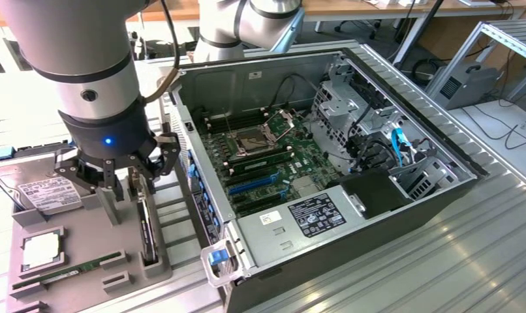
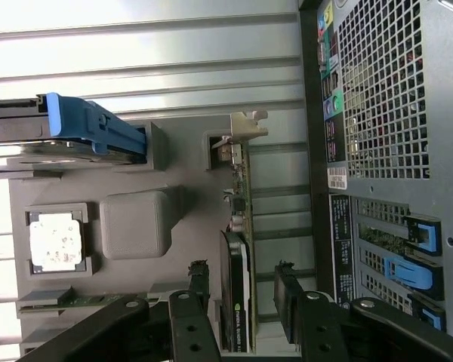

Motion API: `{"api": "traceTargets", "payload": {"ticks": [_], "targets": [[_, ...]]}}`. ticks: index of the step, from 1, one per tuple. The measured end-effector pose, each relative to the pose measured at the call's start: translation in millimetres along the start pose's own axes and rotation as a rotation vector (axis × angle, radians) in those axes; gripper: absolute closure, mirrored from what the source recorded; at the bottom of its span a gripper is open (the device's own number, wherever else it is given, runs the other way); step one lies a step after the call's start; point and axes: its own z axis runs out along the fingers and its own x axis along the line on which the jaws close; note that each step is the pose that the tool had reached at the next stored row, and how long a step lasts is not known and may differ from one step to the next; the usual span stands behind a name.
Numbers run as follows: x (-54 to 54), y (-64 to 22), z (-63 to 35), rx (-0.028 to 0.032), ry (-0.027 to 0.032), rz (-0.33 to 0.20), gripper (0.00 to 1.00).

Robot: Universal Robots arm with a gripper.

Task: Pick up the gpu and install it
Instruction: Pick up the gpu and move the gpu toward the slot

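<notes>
Currently we log the gripper [image 2: 241, 273] released, straddling the gpu [image 2: 236, 302] standing in the gray tray [image 1: 80, 241], at the exterior view's left of the open case [image 1: 245, 85]; not grasped, not installed.

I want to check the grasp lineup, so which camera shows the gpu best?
The wrist view: the gpu stands on edge in the gray holder, bracket and board visible, between the open fingers. The exterior view gives just its thin dark edge below the gripper.
</notes>
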Motion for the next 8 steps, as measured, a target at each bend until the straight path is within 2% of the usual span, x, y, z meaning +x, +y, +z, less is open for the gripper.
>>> {"api": "traceTargets", "payload": {"ticks": [8], "targets": [[0.1,0.2,1.9,0.0,0.0,0.0,0.52]]}}
